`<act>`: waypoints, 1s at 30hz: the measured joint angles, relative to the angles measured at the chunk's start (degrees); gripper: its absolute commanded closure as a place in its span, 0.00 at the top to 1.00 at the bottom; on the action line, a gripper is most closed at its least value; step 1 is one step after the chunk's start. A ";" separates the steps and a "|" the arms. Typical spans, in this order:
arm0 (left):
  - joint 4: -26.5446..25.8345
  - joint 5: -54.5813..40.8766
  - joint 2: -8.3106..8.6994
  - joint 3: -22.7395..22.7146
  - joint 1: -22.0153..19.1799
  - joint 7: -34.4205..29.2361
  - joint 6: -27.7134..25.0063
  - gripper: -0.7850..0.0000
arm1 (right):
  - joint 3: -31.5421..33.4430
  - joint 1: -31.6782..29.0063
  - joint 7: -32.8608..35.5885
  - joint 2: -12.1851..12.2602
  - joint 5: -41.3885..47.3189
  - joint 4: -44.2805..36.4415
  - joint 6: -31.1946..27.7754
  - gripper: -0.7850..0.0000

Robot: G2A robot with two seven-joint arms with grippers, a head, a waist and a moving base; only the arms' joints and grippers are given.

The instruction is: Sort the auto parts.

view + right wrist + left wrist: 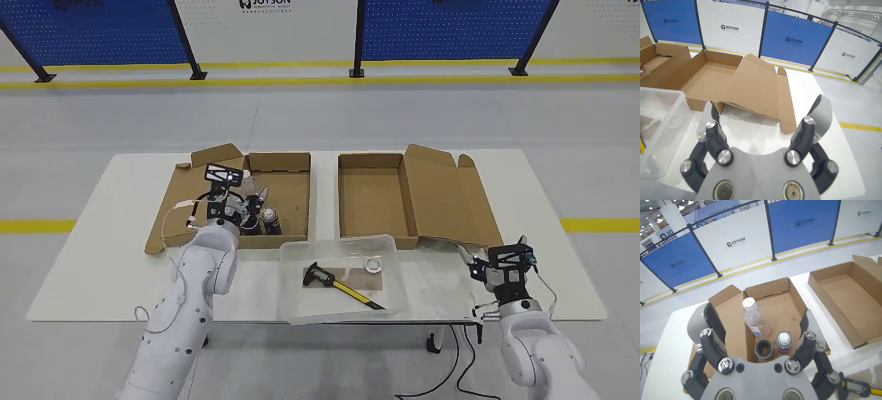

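- Top view — a white desk (110,250) carries two open cardboard boxes side by side: the left box (290,165) and the right box (370,195), whose lid flap is folded out to the right.
- Just in front of them, between the two, sits a clear plastic bin (390,245). In it lie a black caliper (338,284) with a yellow scale and a small white ring (373,264).
- The left gripper (238,205) hangs over the near part of the left box. The right gripper (474,282) is over bare desk, right of the bin and near the desk's front edge.
- Left wrist view — its fingers (713,323) are spread wide with nothing held between them.
- Under them, in a near corner of the left box, a clear bottle (756,321) with a white cap and a blue-and-white label stands upright.
- Just beside the bottle stand a black hollow cylinder (763,349) and a purple spray can (784,342) with a white top, both upright and close together.
- Right wrist view — its fingers (714,113) are also wide apart and hold nothing. They are above the desk, just in front of the right box's folded-out flap, with the bin's clear wall nearby.
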 measured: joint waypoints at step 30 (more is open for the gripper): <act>-14.60 5.58 1.13 -11.83 16.24 -3.01 4.86 1.00 | -0.10 0.14 -0.07 0.00 -0.05 -0.28 -0.39 1.00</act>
